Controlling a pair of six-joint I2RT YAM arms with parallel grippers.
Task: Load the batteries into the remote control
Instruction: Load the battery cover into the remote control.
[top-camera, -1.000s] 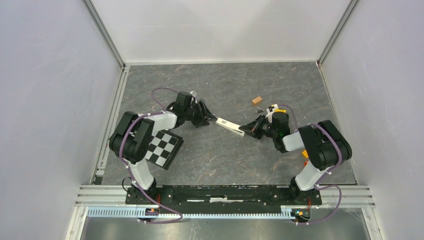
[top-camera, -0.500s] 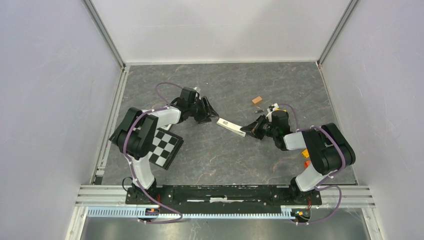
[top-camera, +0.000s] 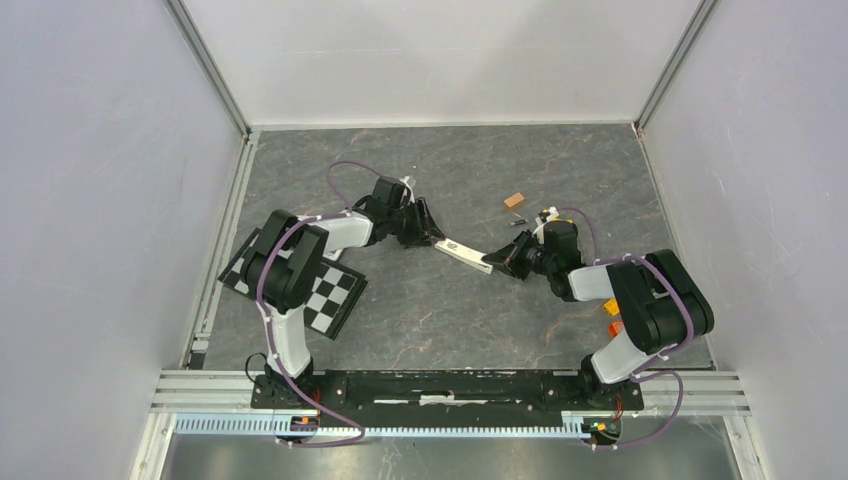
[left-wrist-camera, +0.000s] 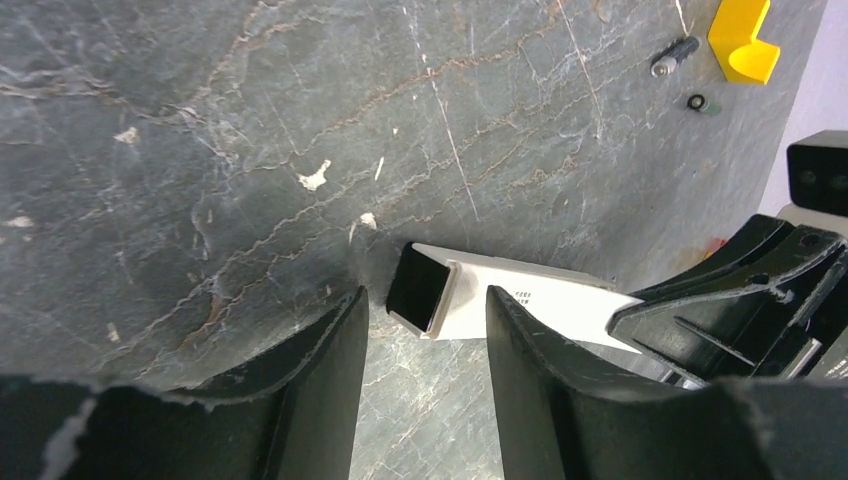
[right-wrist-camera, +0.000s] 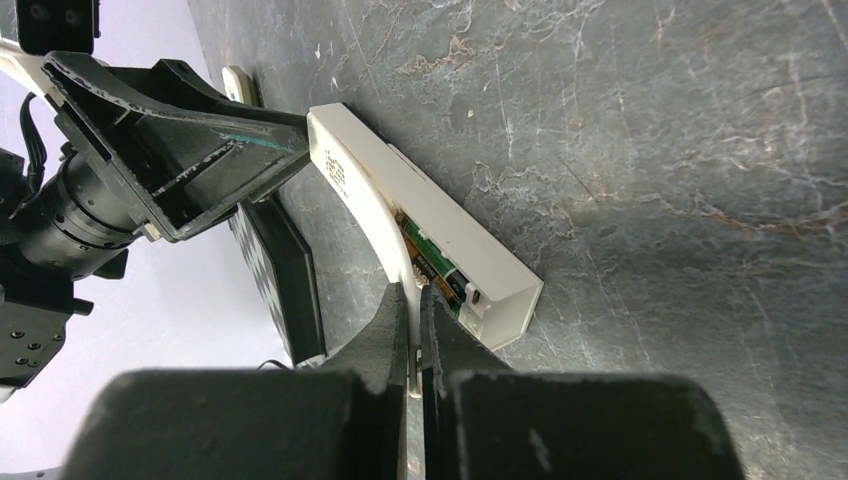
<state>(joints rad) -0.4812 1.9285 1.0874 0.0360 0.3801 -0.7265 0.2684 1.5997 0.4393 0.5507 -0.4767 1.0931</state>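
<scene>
We see a dark grey stone-look table (top-camera: 440, 320), veined with pale and rusty lines. It is closed in by plain white walls (top-camera: 440, 60) with aluminium posts (top-camera: 208, 68) at the far corners.

Well left of the remote control (top-camera: 461, 252), a black-and-white checkerboard (top-camera: 335, 295) lies flat, partly under the left arm. Just left of the remote, the left gripper (left-wrist-camera: 424, 300) has its jaws apart. The remote's dark, square, silver-rimmed end sits in the gap between its fingers (left-wrist-camera: 335, 350), and we cannot tell whether either finger touches it.

The remote lies about midway across the table, between the two grippers. It is a slim white bar with small print on the face the left wrist camera sees. From the right wrist camera it stands on a long edge, with a patch of tiny holes near its far end. Its recess is open, and a green-and-dark battery (right-wrist-camera: 437, 268) is seated inside.

At the remote's right end, the right gripper (right-wrist-camera: 417, 305) has its jaws pressed together on the thin white rim beside the recess.

Beyond the remote and to its right sit a brown block (top-camera: 514, 200), two loose batteries (left-wrist-camera: 672, 58) lying apart, and a yellow curved piece (left-wrist-camera: 742, 40) just beside them.
</scene>
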